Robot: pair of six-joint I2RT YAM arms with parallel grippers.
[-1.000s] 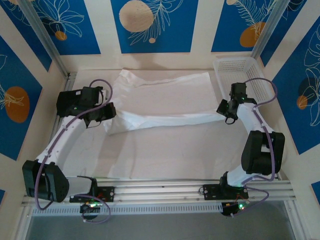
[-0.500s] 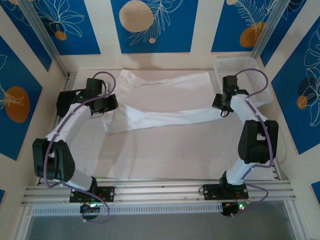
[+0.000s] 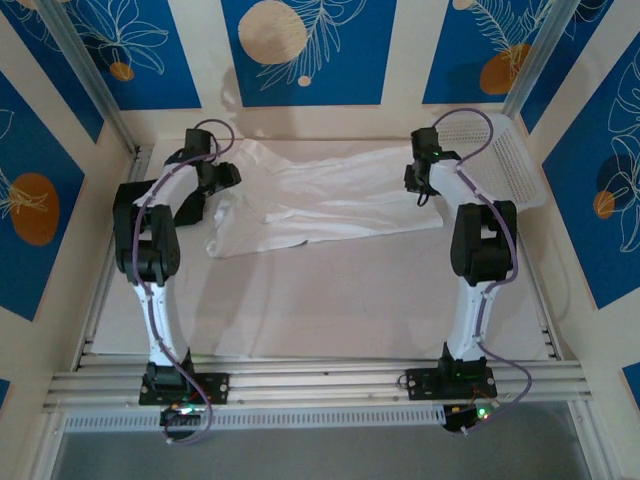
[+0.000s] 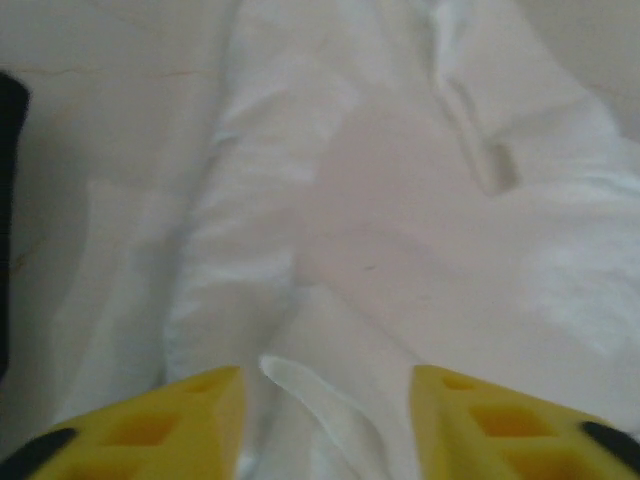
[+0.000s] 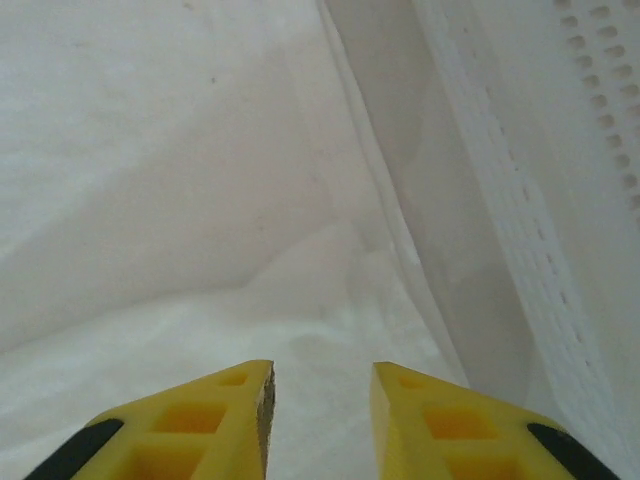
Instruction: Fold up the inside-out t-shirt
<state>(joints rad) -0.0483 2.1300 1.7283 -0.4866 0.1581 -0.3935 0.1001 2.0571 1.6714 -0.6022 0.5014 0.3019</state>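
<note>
Fingers of the left gripper stand half parted over a loose fold, those of the right gripper narrowly parted beside the white basket, neither holding the white t-shirt, which lies doubled across the far side of the table: one fold looks laid, and the next needs fresh grips.

Blue floral wall panels; pale table; aluminium rail.

The t-shirt lies on the table, basket at its right.
</note>
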